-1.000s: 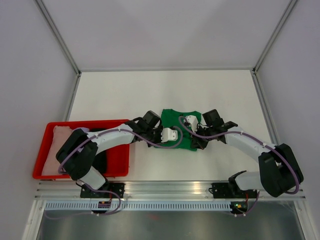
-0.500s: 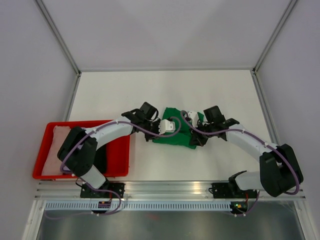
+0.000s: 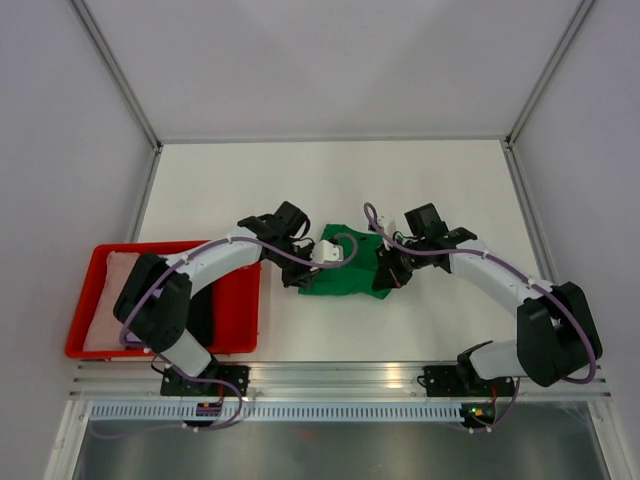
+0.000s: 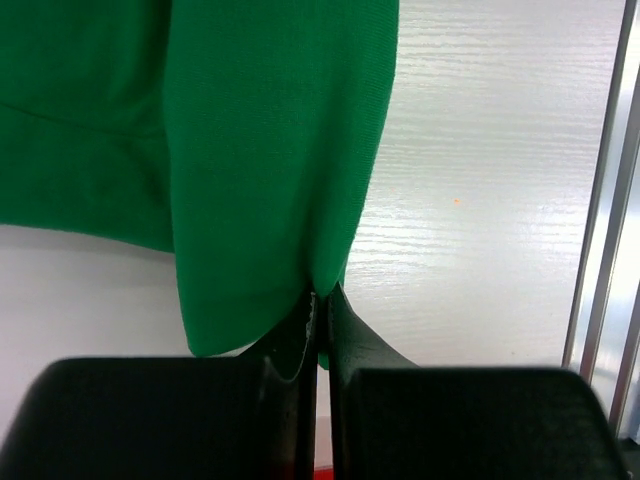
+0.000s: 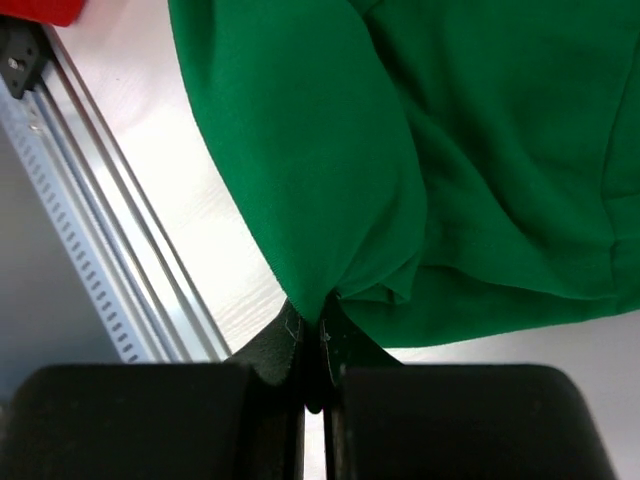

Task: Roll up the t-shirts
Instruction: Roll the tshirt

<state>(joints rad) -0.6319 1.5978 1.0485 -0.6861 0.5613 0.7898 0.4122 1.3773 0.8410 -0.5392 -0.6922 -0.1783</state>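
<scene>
A bright green t-shirt (image 3: 345, 276) lies bunched on the white table between my two arms. My left gripper (image 3: 312, 268) is at its left side and is shut on a fold of the green cloth (image 4: 270, 150), which rises from the pinched tips (image 4: 322, 296). My right gripper (image 3: 386, 272) is at the shirt's right side, shut on another fold (image 5: 450, 150) at its tips (image 5: 318, 320). A pale pink t-shirt (image 3: 110, 300) lies in the red tray, with a black one (image 3: 203, 318) beside it, partly under my left arm.
The shallow red tray (image 3: 240, 335) stands at the near left of the table. An aluminium rail (image 3: 340, 375) runs along the near edge, seen also in the left wrist view (image 4: 600, 250) and the right wrist view (image 5: 100, 230). Frame posts and walls bound the table.
My left gripper has shut on the green t-shirt's left edge. Both grippers have shifted a little away from the bases, and the shirt is now more bunched and drawn leftward.
</scene>
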